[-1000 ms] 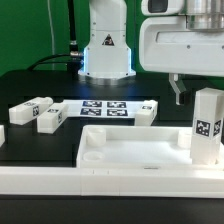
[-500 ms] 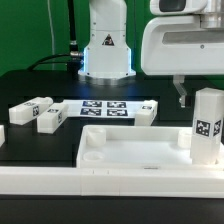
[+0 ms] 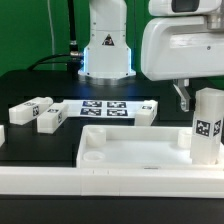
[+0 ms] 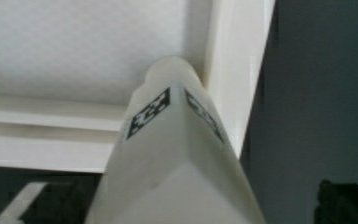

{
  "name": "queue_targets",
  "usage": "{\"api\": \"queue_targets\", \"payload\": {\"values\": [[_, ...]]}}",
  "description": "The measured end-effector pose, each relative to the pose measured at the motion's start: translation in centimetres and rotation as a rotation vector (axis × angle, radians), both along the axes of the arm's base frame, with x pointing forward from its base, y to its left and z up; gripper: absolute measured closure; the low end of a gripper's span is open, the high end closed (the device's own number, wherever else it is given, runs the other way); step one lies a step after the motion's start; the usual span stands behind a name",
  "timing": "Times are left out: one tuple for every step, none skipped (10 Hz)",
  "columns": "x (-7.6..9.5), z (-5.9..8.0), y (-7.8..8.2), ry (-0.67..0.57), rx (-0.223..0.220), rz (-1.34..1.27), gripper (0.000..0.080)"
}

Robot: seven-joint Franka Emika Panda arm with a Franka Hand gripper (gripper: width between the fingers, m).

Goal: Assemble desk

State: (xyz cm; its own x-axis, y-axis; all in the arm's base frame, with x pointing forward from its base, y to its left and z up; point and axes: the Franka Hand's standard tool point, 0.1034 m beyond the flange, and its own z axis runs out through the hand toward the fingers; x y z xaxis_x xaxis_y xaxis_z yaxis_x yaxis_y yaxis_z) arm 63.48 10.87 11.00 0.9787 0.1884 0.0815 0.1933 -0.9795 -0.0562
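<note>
While the pincer [image 3: 185,97] hangs jaws apart, gripping nothing, the leg [image 3: 207,125] stands upright just beneath it, long axis vertical, at one slab [image 3: 135,150] corner.

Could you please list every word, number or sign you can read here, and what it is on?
No words or numbers are readable anywhere.
Black-and-white tags only, no text: upright leg, loose legs, marker board.
Dark emblem on the robot base: too blurred to read.
</note>
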Motion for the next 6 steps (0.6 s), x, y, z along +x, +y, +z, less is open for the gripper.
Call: {"api": "queue_targets", "payload": {"values": [[0.00, -0.04, -0.05, -0.005, -0.005, 0.076, 0.0150], [0.02, -0.07, -0.26, -0.012, -0.013, 0.175, 0.0150], [0.05, -0.08, -0.44, -0.019, -0.020, 0.276, 0.0150], [0.06, 0.02, -0.30, -0.027, -0.031, 0.377, 0.0150], [0.07, 0.06, -0.31, -0.031, -0.042, 0.448, 0.0150], [0.11, 0.08, -0.39, -0.032, -0.042, 0.461, 0.0177]]}}
